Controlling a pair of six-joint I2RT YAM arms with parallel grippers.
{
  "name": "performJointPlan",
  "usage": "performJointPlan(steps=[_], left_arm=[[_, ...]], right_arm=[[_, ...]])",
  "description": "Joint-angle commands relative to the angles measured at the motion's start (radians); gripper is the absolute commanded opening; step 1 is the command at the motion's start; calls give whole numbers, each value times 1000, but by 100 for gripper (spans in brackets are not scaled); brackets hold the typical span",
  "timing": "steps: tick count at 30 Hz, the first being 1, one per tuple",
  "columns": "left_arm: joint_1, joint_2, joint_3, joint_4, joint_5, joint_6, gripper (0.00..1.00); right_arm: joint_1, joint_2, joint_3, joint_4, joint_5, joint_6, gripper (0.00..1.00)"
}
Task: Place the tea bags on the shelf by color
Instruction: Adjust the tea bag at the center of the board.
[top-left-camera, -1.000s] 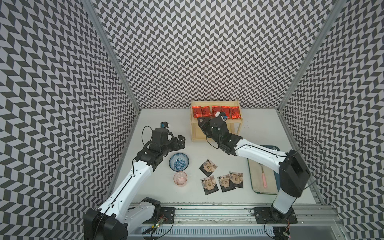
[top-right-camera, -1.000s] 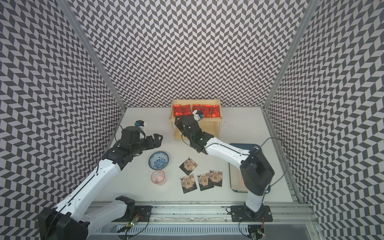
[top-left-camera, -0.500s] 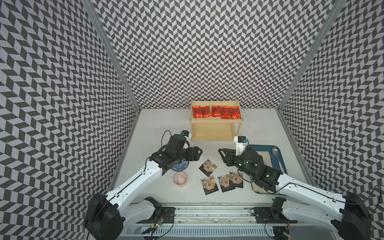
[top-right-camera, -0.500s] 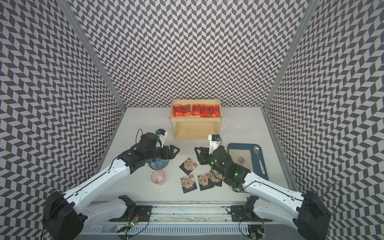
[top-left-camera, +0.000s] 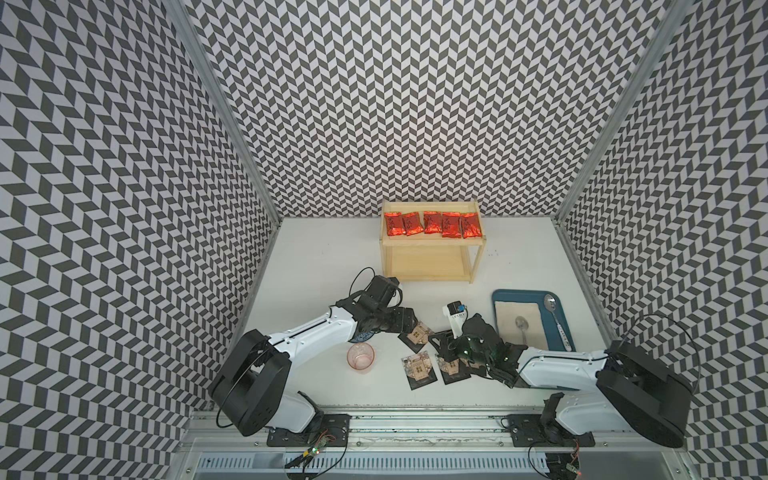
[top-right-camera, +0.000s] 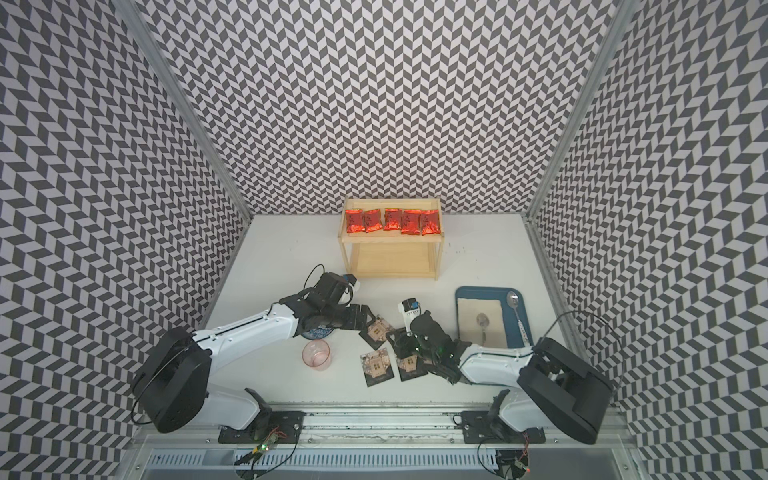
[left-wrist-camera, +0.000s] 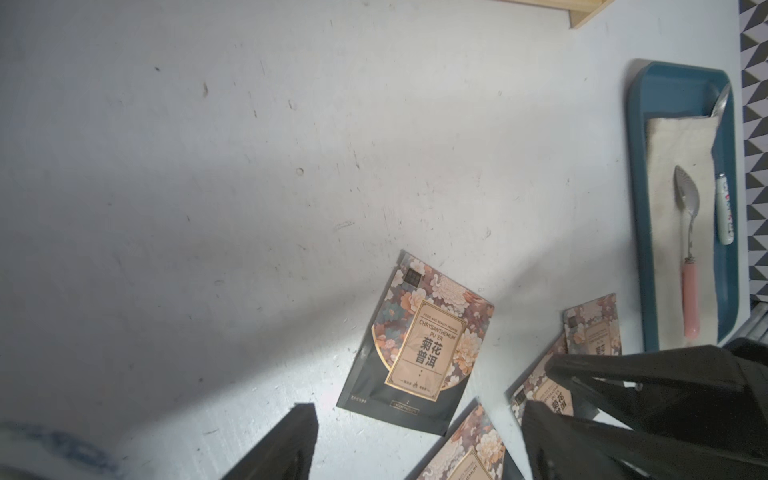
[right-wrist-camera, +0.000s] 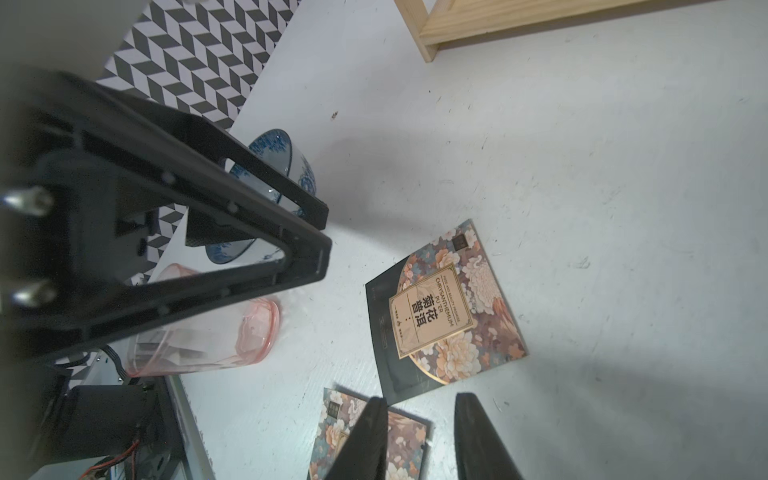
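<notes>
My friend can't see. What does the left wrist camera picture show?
A black flowery tea bag lies flat on the white table before the open left gripper. More black tea bags peek out beside it, and a blue tray with spoons sits farther off.

Three walls (top-left-camera: 415, 104) close the cell in, far, left and right, all papered in a black-and-white chevron pattern (the same print on each). Bare metal posts (top-left-camera: 224, 112) run up the two far corners. The floor of the cell is a white tabletop (top-left-camera: 324, 257), scuffed and specked in the wrist views, evenly lit with soft shadows. A metal rail (top-left-camera: 415, 422) edges its near side.
</notes>
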Motion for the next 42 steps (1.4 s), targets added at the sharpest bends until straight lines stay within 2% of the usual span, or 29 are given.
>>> performJointPlan(steps=[1, 8, 10, 14, 26, 38, 42], left_arm=[[-5, 41, -6, 42, -1, 1, 83], [-7, 118, -24, 100, 31, -11, 82], [-7, 128, -37, 116, 50, -10, 77], [-4, 127, -77, 155, 83, -16, 73], [-3, 134, -102, 164, 102, -22, 70], [-6, 136, -102, 161, 128, -30, 69], [-7, 117, -114, 135, 122, -30, 69]], right_arm=[[3, 40, 4, 126, -11, 5, 27], [-13, 151, 8, 187, -45, 29, 25], [-16, 179, 12, 202, -53, 32, 24], [-31, 232, 25, 222, -67, 36, 21], [-100, 335, 124, 220, -130, 16, 17], [-220, 365, 213, 161, -208, -21, 14], [-238, 271, 188, 122, -235, -4, 14]])
